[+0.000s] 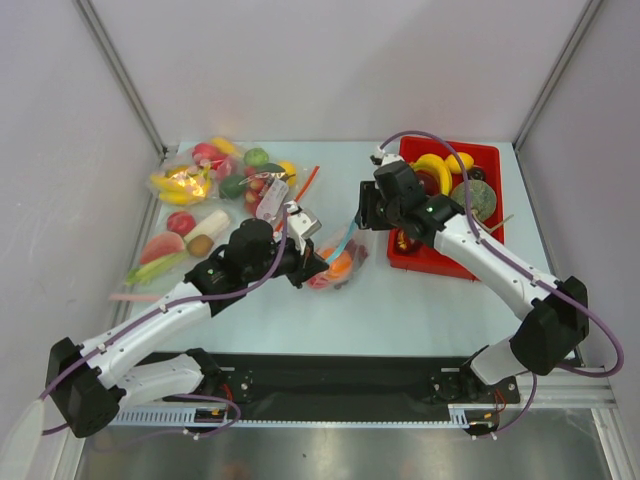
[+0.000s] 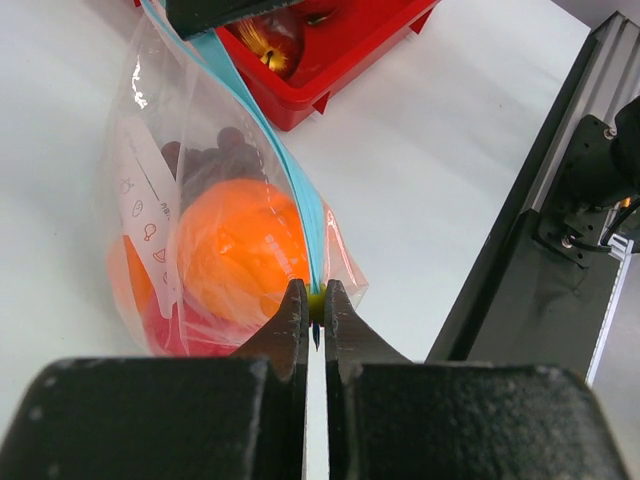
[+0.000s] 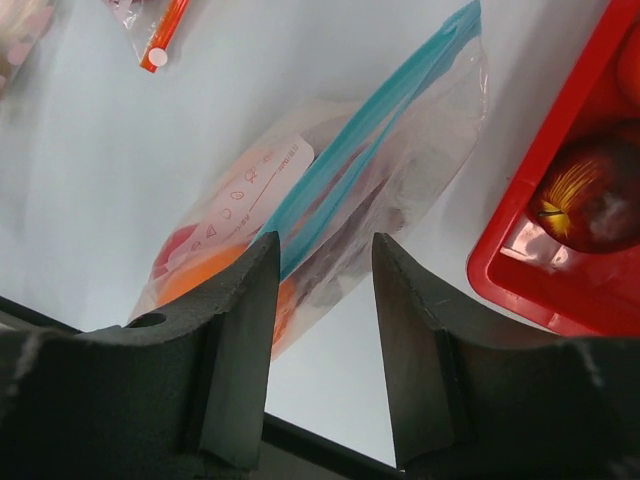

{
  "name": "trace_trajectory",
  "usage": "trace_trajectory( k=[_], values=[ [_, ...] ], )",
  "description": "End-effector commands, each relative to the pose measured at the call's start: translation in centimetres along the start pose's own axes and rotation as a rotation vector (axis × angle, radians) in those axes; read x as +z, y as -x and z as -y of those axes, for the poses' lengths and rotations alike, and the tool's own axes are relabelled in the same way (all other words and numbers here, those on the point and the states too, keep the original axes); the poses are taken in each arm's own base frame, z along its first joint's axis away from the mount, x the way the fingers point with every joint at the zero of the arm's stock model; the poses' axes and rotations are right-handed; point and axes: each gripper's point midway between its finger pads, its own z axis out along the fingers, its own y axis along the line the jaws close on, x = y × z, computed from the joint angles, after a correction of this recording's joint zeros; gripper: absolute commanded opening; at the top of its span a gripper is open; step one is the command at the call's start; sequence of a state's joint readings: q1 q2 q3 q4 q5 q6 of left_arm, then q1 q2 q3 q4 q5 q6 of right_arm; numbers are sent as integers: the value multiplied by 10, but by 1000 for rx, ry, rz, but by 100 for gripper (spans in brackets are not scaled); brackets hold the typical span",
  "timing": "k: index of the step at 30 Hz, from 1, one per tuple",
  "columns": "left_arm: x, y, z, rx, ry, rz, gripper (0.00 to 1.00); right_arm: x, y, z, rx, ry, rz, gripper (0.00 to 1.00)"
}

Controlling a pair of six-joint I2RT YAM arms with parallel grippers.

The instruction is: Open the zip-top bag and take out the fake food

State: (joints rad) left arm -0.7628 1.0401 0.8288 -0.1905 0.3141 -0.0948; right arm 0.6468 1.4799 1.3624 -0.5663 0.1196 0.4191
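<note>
The zip-top bag (image 1: 343, 262) lies mid-table, clear plastic with a blue-green zip strip (image 2: 262, 130). Inside it are an orange fruit (image 2: 238, 250), a dark purple one (image 2: 205, 160) and a red one (image 2: 195, 338). My left gripper (image 1: 312, 265) is shut on the near end of the zip strip, at its yellow-green slider (image 2: 317, 300). My right gripper (image 1: 362, 222) is open and hangs just above the bag's far end; in the right wrist view the bag (image 3: 330, 190) and strip (image 3: 390, 110) lie below its spread fingers (image 3: 255, 290), untouched.
A red tray (image 1: 487, 160) with bananas and other fake food stands at the back right, just beyond the bag; its corner holds a red apple (image 3: 590, 195). Other filled bags and loose fake food (image 1: 215, 175) lie at the back left. A black rail (image 2: 520, 280) runs along the near edge.
</note>
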Motion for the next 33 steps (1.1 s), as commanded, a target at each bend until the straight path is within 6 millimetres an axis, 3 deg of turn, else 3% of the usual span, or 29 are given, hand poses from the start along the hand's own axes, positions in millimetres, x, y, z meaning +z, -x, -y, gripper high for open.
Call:
trace_trajectory(
  k=[1, 11, 13, 14, 17, 18, 19, 21, 29, 33],
  values=[
    [-3, 22, 1, 39, 17, 50, 0, -1, 0, -3, 13, 8, 8, 46],
    [0, 18, 6, 53, 10, 31, 1, 16, -10, -14, 17, 81, -21, 33],
    [2, 15, 3, 49, 25, 14, 6, 20, -11, -16, 21, 95, -26, 27],
    [2, 14, 3, 46, 25, 8, 11, 21, -13, -15, 20, 96, -29, 23],
    [2, 16, 4, 40, 20, 14, 41, 24, -12, -16, 21, 104, -23, 11],
    [2, 18, 5, 31, 16, 21, 59, 23, -12, -16, 21, 105, -22, 9],
    [2, 19, 6, 31, 14, 25, 69, 23, -14, -16, 19, 107, -24, 4],
    [2, 28, 3, 27, 29, 46, 77, 23, -16, -14, 13, 106, -22, 0],
    [16, 68, -13, -80, 46, 118, 77, 10, -18, -18, -6, 155, -6, 0],
    [30, 68, -28, -162, 87, 105, 76, 5, -16, -22, -7, 182, 15, 0]
  ],
)
